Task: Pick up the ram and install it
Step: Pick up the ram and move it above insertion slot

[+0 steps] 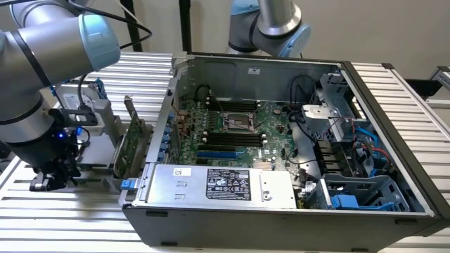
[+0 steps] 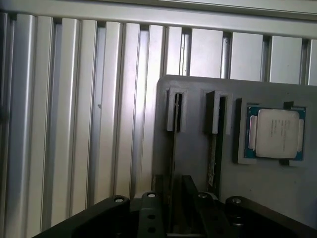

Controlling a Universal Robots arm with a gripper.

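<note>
The ram [image 2: 173, 148] stands on edge in a slot of the grey holder [image 2: 195, 124], near a processor [image 2: 276, 133]. We see the fingers [image 2: 190, 196] of the gripper [image 2: 173, 208] spread to either side of it, not yet clamped. We judge the pick-up step to be in hand and installation not begun; the grasp calls for a square closure and a straight lift clear of the slot. The holder rests on a ribbed aluminium surface [image 2: 74, 124] beside the open computer case [image 1: 246, 232], before a plain beige wall [image 1: 372, 31].
</note>
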